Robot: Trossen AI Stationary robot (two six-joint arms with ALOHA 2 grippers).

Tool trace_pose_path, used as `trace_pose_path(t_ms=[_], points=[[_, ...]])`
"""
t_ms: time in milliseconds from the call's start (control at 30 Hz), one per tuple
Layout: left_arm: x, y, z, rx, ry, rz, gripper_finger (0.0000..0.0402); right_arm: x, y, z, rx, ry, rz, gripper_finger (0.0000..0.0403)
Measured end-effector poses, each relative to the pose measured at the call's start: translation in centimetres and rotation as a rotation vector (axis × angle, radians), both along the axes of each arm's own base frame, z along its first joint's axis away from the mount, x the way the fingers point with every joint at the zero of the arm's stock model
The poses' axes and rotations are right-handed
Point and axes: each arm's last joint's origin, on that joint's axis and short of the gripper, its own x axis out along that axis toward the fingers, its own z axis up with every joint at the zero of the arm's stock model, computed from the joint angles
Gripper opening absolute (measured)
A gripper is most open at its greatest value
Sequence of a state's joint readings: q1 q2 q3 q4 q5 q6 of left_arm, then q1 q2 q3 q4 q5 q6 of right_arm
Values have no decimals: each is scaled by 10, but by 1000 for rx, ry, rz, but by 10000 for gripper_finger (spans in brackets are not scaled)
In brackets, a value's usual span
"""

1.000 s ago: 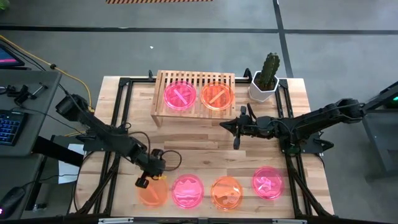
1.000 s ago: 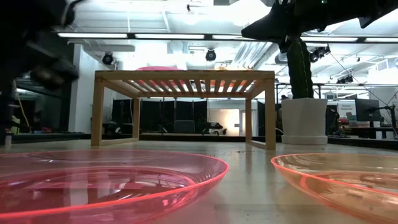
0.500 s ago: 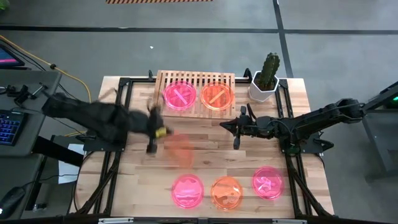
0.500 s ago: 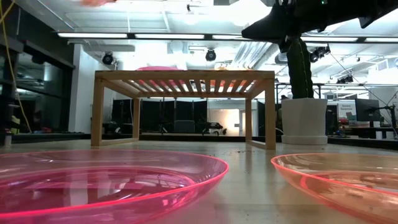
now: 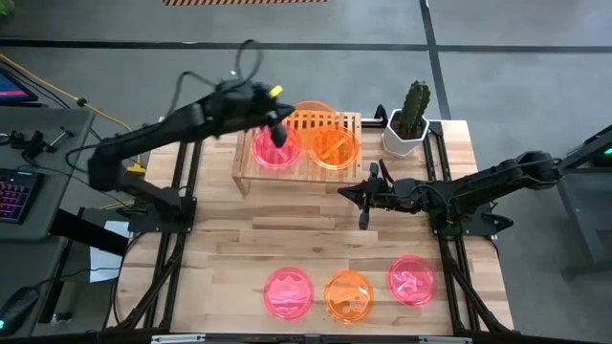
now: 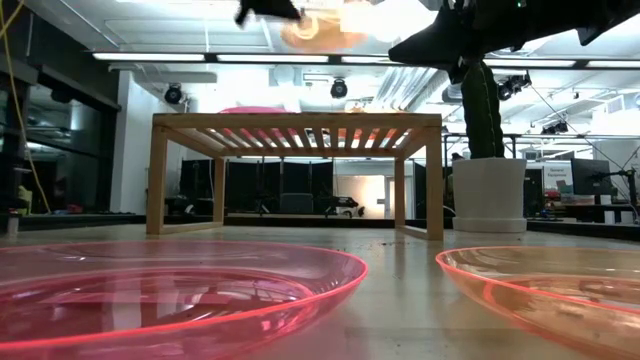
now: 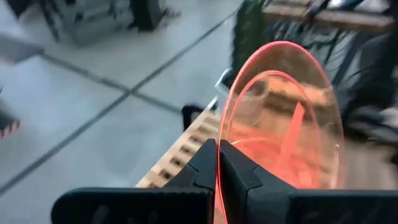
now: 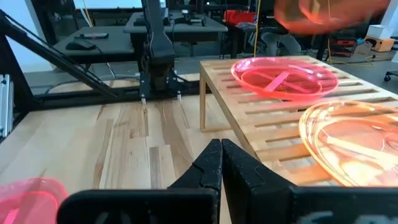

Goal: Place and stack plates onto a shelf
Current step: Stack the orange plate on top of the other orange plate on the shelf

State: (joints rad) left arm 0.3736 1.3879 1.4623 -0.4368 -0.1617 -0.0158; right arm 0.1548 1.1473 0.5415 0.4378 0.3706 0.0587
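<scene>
My left gripper [image 5: 280, 132] hangs above the light-wood shelf [image 5: 251, 164], shut on an orange plate [image 5: 311, 112]. That plate shows blurred high in the low view [image 6: 322, 30] and large in the left wrist view [image 7: 283, 118]. Resting flat on the shelf's slats are a pink plate [image 5: 271, 153] and an orange plate [image 5: 335, 149], which the right wrist view also shows, pink plate [image 8: 285, 78] and orange plate [image 8: 354, 143]. Along the near edge lie a pink plate [image 5: 289, 292], an orange plate [image 5: 348, 296] and another pink plate [image 5: 412, 279]. My right gripper [image 5: 356, 194] waits, shut, just near of the shelf's right end. My left gripper pinches the orange plate by its rim [image 7: 218, 163] between its two fingers. The plate reaches away from the fingers, lifted clear and tilted, above the far part of the shelf between the two plates lying there.
A cactus in a white pot [image 5: 409, 119] stands right of the shelf at the far right corner. Black frame rails [image 5: 187, 182] run along the table's left and right sides. Bare wood [image 5: 287, 229] lies between the shelf and the near row of plates.
My left gripper has lifted the orange plate off the table's near left part. It swung the plate up, toward the far edge and rightward, until it hangs over the shelf. The plate is now clear of the table. The other plates stay where they were.
</scene>
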Motion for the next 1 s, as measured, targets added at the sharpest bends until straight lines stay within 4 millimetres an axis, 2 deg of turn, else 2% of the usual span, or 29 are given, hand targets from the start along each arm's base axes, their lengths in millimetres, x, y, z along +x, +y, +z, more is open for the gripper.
trace_pose_path(t_ms=[200,367,500,767,1000], points=[[45,49,-43,-74,7,31,0,0,0,-1,-2,9,0,0],[69,68,-71,-185,-42,-17,0,0,0,-1,-2,15,0,0],[72,70,-83,-229,4,-15,0,-1,0,-4,-4,39,0,0],[69,65,-79,-249,3,-17,0,-1,0,-5,10,49,-3,0],[70,62,-86,-244,76,-38,5,-1,0,-5,21,46,-5,0]])
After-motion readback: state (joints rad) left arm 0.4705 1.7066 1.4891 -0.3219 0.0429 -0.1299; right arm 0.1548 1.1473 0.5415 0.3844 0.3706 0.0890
